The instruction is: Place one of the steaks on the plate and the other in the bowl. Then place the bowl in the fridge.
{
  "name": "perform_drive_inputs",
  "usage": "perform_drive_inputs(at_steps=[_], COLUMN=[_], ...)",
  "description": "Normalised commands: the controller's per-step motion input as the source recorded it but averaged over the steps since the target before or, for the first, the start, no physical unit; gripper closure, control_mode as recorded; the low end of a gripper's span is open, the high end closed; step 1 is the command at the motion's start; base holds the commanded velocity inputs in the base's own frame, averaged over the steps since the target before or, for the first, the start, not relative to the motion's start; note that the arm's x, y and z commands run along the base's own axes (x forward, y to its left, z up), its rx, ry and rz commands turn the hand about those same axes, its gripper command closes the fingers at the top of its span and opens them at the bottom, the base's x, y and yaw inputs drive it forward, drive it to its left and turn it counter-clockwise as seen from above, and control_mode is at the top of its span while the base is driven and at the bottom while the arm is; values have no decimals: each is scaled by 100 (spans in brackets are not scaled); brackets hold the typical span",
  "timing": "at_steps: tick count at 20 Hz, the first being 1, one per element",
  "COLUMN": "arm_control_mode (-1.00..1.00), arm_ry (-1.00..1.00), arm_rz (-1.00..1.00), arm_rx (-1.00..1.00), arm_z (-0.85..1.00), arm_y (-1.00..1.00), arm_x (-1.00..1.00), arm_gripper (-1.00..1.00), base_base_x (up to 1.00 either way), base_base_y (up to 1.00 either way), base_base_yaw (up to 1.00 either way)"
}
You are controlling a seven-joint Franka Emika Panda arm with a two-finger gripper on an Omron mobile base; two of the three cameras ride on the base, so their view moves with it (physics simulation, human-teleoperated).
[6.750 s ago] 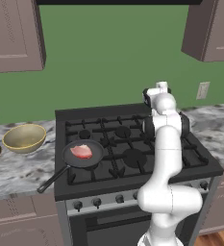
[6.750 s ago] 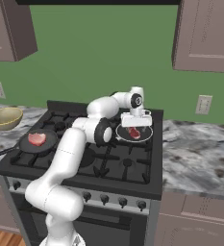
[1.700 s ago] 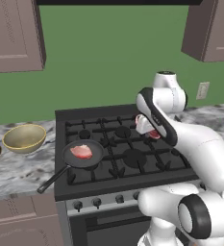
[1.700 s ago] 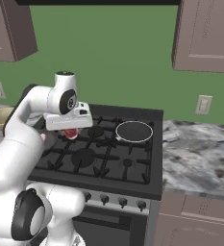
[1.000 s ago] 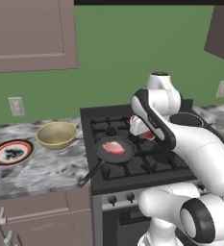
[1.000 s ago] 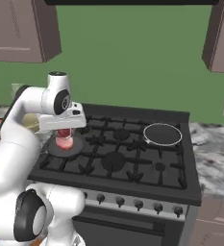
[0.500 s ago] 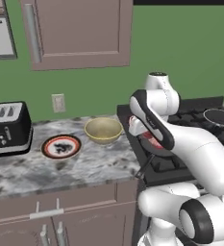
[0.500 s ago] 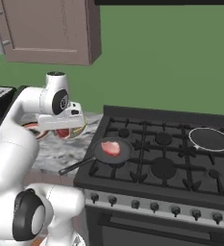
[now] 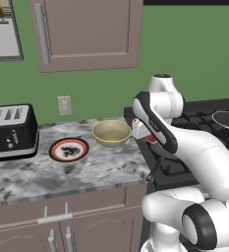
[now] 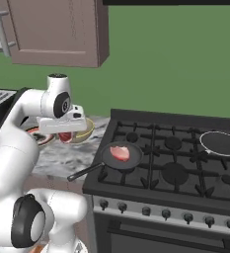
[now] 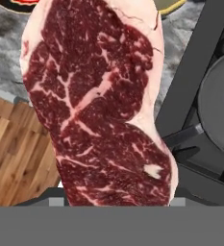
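My gripper [image 10: 64, 134] is shut on the deep red steak [image 11: 99, 105] with whitish streaks and holds it in the air over the counter's edge, just in front of the tan bowl [image 9: 111, 133]. In the left base view the gripper [image 9: 144, 135] hangs right of the bowl, with a bit of red steak [image 9: 151, 141] showing under it. Left of the bowl lies the red-rimmed plate [image 9: 68, 150], bare. The pale pink steak [image 10: 120, 153] rests in a black frying pan [image 10: 122, 157] on the stove's front left burner. The fridge is out of view.
A black toaster [image 9: 10, 130] stands on the marbled counter [image 9: 62, 177] left of the plate. A second, bare frying pan [image 10: 220, 143] sits at the stove's back right. Wall cabinets [image 9: 86, 34] hang above the counter. The pan's handle [image 10: 84, 173] juts over the counter edge.
The base has driven left, so both base views have slid from the stove toward the counter with plate, bowl and toaster. The red steak stays in the gripper.
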Motion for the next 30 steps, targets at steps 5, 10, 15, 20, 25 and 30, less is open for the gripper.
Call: perform_drive_inputs(at_steps=[5, 10, 15, 20, 25, 30], arm_control_mode=[100, 100, 100, 100, -100, -100], arm_ry=[0, 0, 0, 0, -1, -4], arm_rz=[0, 0, 0, 0, -1, 0], arm_rx=[0, 0, 0, 0, 0, 0], arm_z=[0, 0, 0, 0, -6, -12], arm_y=[0, 0, 0, 0, 11, 6], arm_x=[0, 0, 0, 0, 7, 19], arm_gripper=[100, 100, 100, 100, 100, 100], base_base_x=[36, 34, 17, 17, 7, 0], base_base_y=[24, 44, 39, 33, 13, 0], base_base_yaw=[-2, -5, -5, -4, -2, 0])
